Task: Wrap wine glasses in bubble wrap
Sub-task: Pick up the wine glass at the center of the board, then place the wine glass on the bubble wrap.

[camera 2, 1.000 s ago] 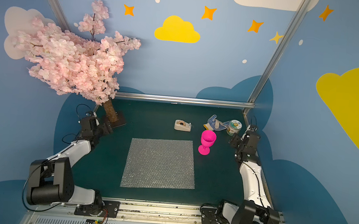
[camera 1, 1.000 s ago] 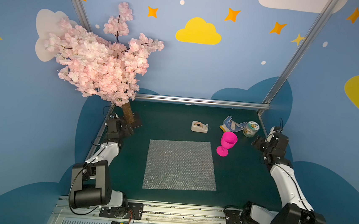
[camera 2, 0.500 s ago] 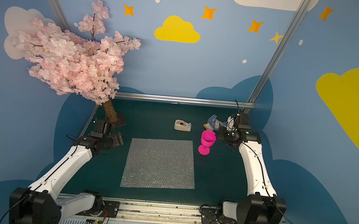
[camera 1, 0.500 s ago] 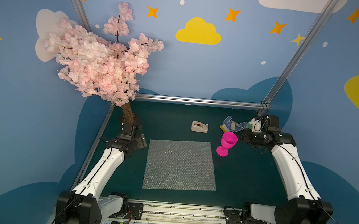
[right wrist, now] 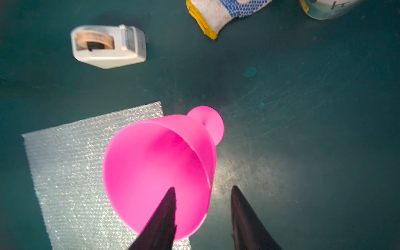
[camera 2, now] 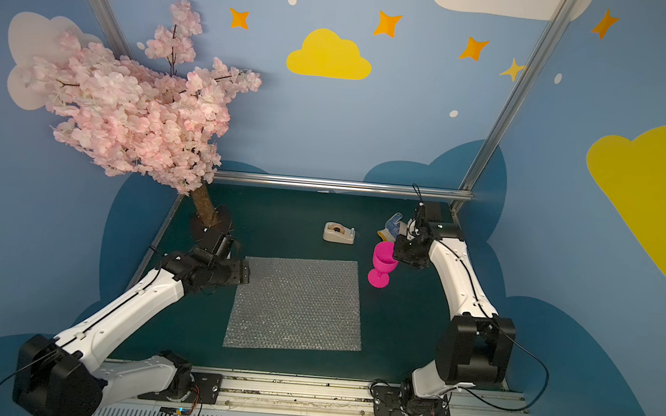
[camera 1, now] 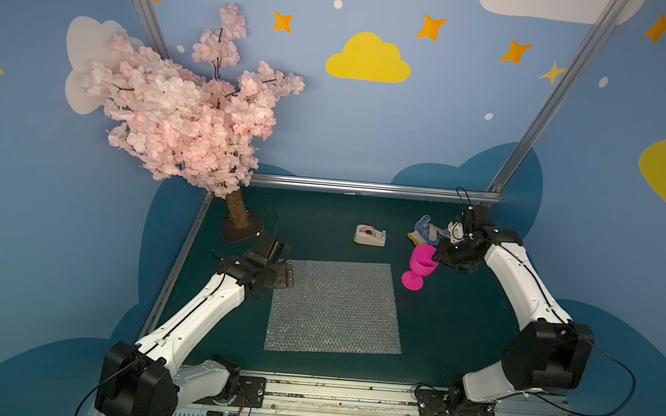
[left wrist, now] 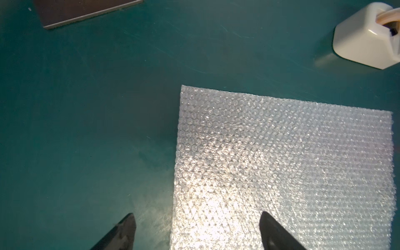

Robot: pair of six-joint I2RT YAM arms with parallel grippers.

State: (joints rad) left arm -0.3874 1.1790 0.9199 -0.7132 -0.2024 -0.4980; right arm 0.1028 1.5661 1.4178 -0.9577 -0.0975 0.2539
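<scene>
Straddling goblet (right wrist: 155,164) rim, right tool (right wrist: 202,187) partly apart, left tool (left wrist: 197,214) wide apart over bubble wrap (left wrist: 281,162) edge

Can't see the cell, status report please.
Left jaws open at bubble wrap edge. Right jaws straddle goblet rim, unclamped. Tape dispenser stands clear.

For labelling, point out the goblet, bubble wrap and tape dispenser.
pink goblet (camera 1: 421,264): a top view, bowl.
bubble wrap (camera 1: 333,306): a top view, centre.
tape dispenser (camera 1: 369,236): a top view, body.

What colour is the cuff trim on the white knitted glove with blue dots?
Yellow. The white knitted glove shows its cuff trim best in the right wrist view.
</scene>
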